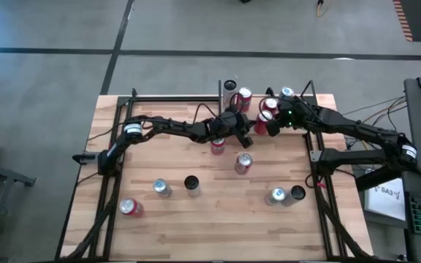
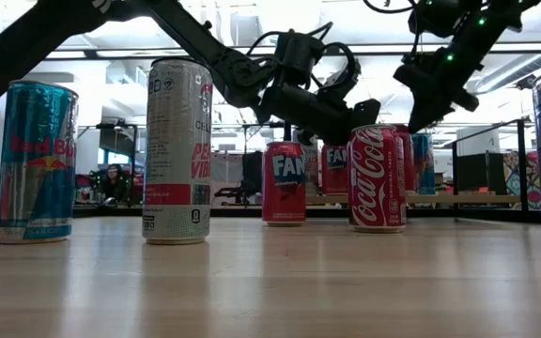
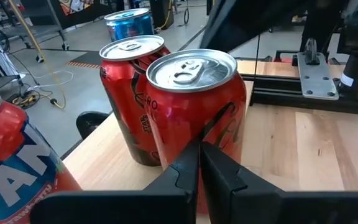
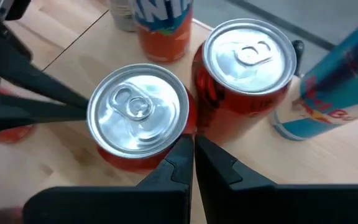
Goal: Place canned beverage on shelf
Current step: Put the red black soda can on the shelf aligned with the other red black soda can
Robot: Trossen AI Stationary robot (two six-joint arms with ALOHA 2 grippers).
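1. Left gripper [image 3: 199,163]: fingers pressed together with no gap, holding nothing; their tips lie against or just short of the side of a red cola can [image 3: 194,118] directly ahead.
2. Behind that can, touching it, stands a second red can [image 3: 129,93]; a blue can [image 3: 128,23] lies farther beyond the fingers, and a red Fanta can [image 3: 14,155] lies to one side of them.
3. Right gripper [image 4: 193,163]: fingers likewise closed together and empty, poised above the gap between two upright red cans [image 4: 138,112], [image 4: 248,65].
4. A blue Red Bull can [image 4: 337,93] lies beyond those fingers to one side.
5. Shelf [image 1: 320,98]: at the far edge of the tabletop [image 1: 210,219], carrying this cluster of cans; both sets of fingers meet there.
6. Further cans [image 1: 243,163] stand loose on the tabletop, on the near side of both sets of fingers.
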